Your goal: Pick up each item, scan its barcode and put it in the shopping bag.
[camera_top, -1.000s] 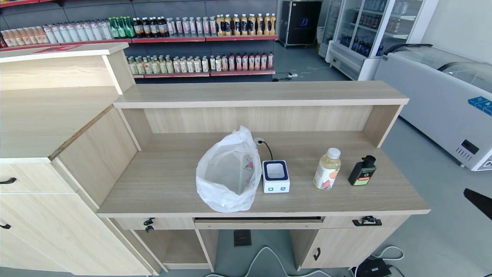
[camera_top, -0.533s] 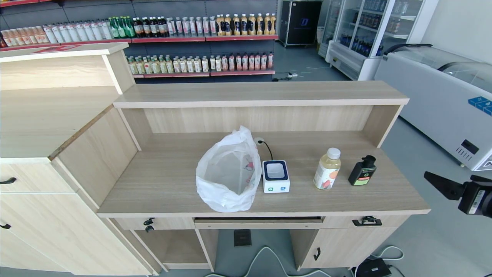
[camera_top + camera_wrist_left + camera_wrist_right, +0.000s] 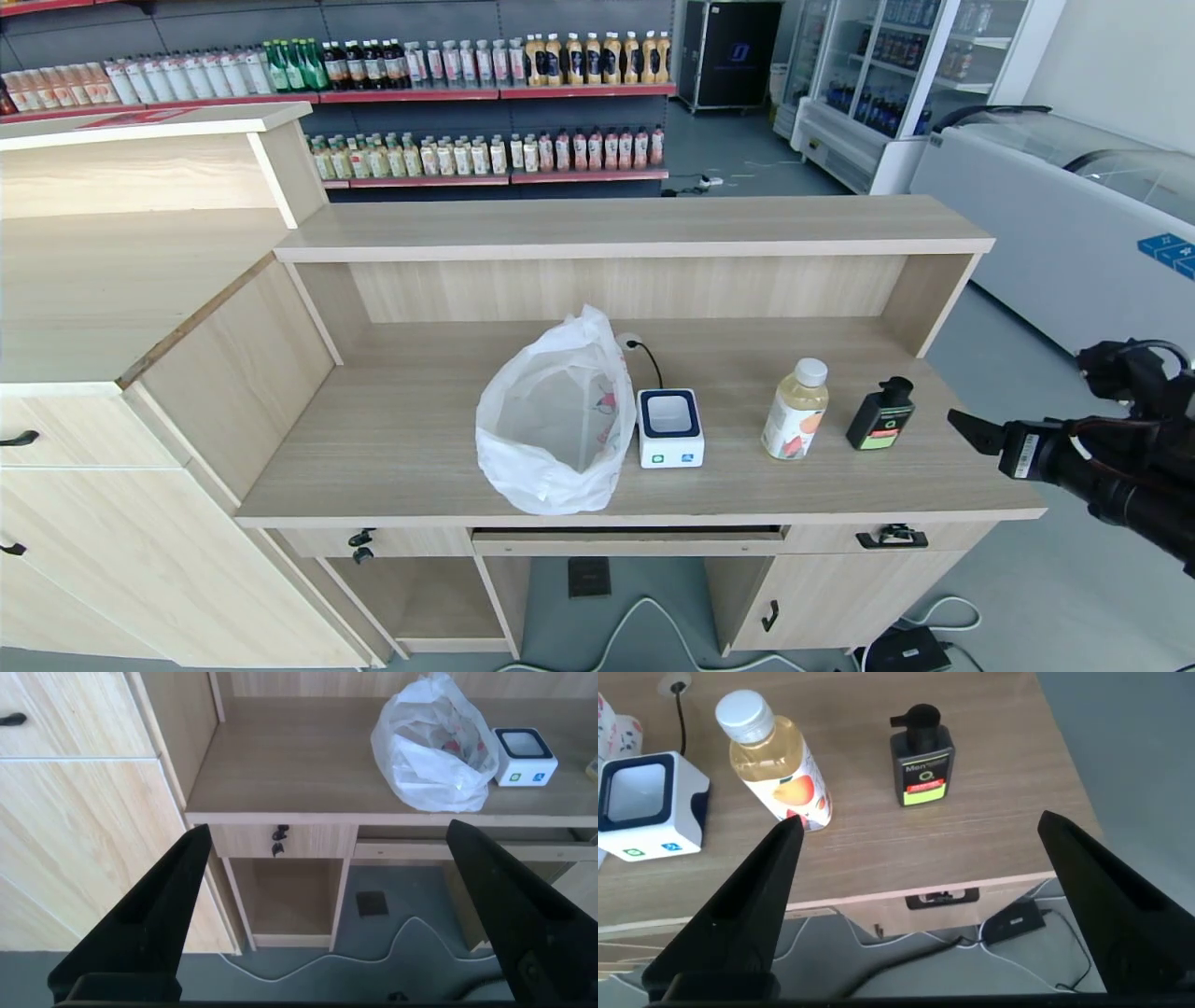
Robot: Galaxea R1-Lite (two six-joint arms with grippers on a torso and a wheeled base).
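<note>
Two items upright on counter (image 3: 411, 448): juice bottle (image 3: 794, 410), pump bottle (image 3: 879, 414), right of scanner (image 3: 669, 428) and shopping bag (image 3: 555, 425). I see left gripper (image 3: 329, 829) and right gripper (image 3: 920, 826) spread wide, empty.

A pale wood surface (image 3: 401, 439) is standing on a grey floor (image 3: 1027, 597), with a raised ledge (image 3: 635, 229) running along its far side and a matching cabinet (image 3: 112, 523) adjoining it on the left. Behind, red-edged shelves (image 3: 420, 96) are carrying rows of bottles (image 3: 579, 61). A glass-door fridge (image 3: 868, 103) and a chest freezer (image 3: 1055, 252) are lining the right wall. Cables (image 3: 642, 602) are trailing under the surface.
</note>
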